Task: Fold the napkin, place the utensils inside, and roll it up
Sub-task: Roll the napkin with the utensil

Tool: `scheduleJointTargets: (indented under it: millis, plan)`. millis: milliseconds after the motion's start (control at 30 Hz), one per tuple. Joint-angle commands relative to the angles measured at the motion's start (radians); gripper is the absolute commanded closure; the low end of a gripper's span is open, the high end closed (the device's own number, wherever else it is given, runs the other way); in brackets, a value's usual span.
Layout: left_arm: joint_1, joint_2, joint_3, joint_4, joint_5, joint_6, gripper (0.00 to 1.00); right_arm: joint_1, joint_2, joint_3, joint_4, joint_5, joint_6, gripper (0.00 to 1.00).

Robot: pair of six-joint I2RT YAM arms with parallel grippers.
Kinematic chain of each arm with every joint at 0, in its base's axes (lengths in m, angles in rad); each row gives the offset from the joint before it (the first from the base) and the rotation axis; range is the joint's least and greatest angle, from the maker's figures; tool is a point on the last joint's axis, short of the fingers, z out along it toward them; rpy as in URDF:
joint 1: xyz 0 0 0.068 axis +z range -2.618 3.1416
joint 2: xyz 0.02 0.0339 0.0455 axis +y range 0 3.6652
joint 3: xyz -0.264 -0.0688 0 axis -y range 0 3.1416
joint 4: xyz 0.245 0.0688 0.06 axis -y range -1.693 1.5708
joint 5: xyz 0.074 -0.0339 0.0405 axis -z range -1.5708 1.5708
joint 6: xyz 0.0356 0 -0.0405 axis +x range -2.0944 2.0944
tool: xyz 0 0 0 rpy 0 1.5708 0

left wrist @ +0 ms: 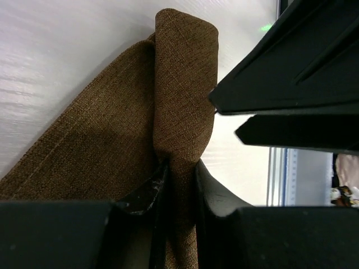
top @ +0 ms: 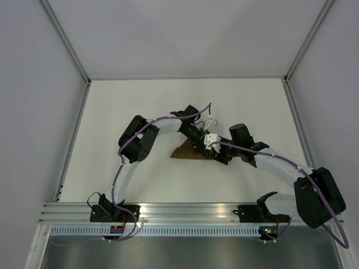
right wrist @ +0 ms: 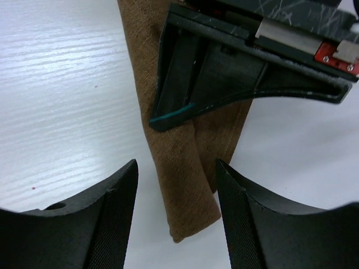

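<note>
Left wrist view shows our left gripper (left wrist: 179, 168) pinching a limp ridge of the folded napkin (left wrist: 101, 145) on the counter (left wrist: 56, 45), our right gripper (right wrist: 175, 165) spread open over its end; we'd grab doubled cloth, utensils perhaps tucked inside.

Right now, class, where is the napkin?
Top view: the napkin sits centrally between the two wrists; the left gripper pinches its fold, the right gripper open around its end.
</note>
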Motion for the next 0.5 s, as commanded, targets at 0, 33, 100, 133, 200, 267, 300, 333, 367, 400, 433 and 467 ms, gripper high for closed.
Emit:
scheduleJointTargets:
  millis: [0,33,100,133,200,267,300,333,367,400,433,467]
  plan:
    - [-0.008,0.070,0.001,-0.122,-0.061,-0.020,0.81,0.059,0.024,-0.022,0.125,0.099,-0.032,0.36]
    - [-0.006,0.072,0.004,-0.122,-0.061,-0.021,0.81,0.075,0.031,-0.033,0.154,0.133,-0.032,0.36]
    - [-0.006,0.073,0.008,-0.122,-0.061,-0.024,0.80,0.116,0.051,-0.051,0.173,0.156,-0.032,0.37]
    - [-0.006,0.075,0.010,-0.127,-0.062,-0.027,0.80,0.136,0.056,-0.057,0.185,0.170,-0.032,0.37]
    - [-0.006,0.075,0.013,-0.125,-0.064,-0.024,0.79,0.149,0.067,-0.068,0.194,0.176,-0.033,0.38]
    - [-0.006,0.075,0.018,-0.129,-0.065,-0.025,0.79,0.158,0.076,-0.074,0.199,0.187,-0.035,0.40]
    - [-0.005,0.075,0.018,-0.129,-0.062,-0.025,0.79,0.161,0.079,-0.074,0.200,0.194,-0.035,0.42]
    - [-0.006,0.073,0.018,-0.130,-0.061,-0.025,0.78,0.165,0.087,-0.073,0.197,0.199,-0.036,0.45]
    - [-0.005,0.072,0.018,-0.130,-0.061,-0.024,0.77,0.166,0.094,-0.070,0.197,0.205,-0.035,0.52]
    - [-0.005,0.069,0.018,-0.130,-0.061,-0.022,0.76,0.166,0.099,-0.068,0.194,0.207,-0.036,0.54]
    - [-0.005,0.067,0.016,-0.130,-0.056,-0.021,0.73,0.166,0.107,-0.068,0.194,0.210,-0.036,0.58]
    - [-0.005,0.058,0.015,-0.132,-0.053,-0.014,0.70,0.166,0.111,-0.068,0.193,0.214,-0.038,0.60]
